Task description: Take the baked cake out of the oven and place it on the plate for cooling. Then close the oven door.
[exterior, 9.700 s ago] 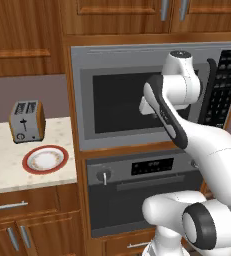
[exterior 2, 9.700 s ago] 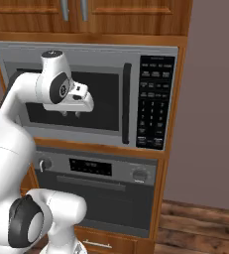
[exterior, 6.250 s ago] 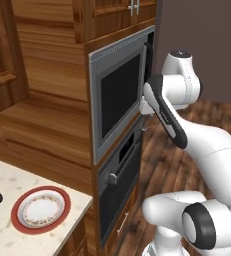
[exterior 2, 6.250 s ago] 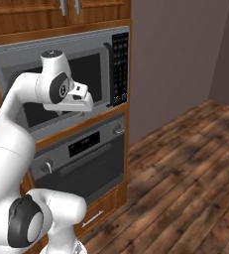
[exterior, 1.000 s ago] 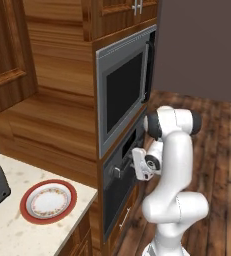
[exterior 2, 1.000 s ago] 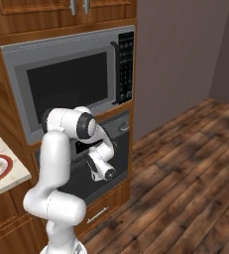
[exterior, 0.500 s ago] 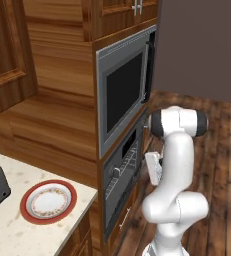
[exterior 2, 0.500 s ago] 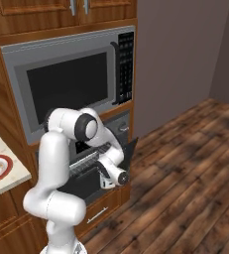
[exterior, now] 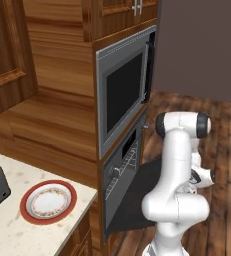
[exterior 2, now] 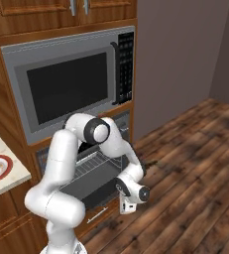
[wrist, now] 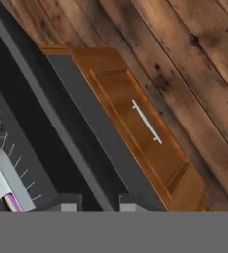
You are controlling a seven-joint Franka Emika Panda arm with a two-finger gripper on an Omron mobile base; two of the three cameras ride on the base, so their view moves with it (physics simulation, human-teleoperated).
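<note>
Cake cannot be made out; the oven (exterior 2: 93, 166) stands open, its door (exterior 2: 88, 183) dropped flat with a wire rack showing behind. The claw (exterior 2: 127, 206) hangs at the door's front edge, at 5 o'clock from the rack; whether it grips anything I cannot tell. The plate (exterior: 48, 201) sits on the countertop (exterior: 17, 235), at 9 o'clock from the oven. A wooden drawer (wrist: 142, 133) lies below the door.

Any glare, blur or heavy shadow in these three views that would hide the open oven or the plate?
Left base view: even, flat lighting, no glare; the plate is sharp, and the oven door reads as a plain dark slab. Right base view: the oven cavity is dim but its rack wires are legible. Hand view: softer and slightly blurred, but the drawer handle clear and the oven interior nearly black.
</note>
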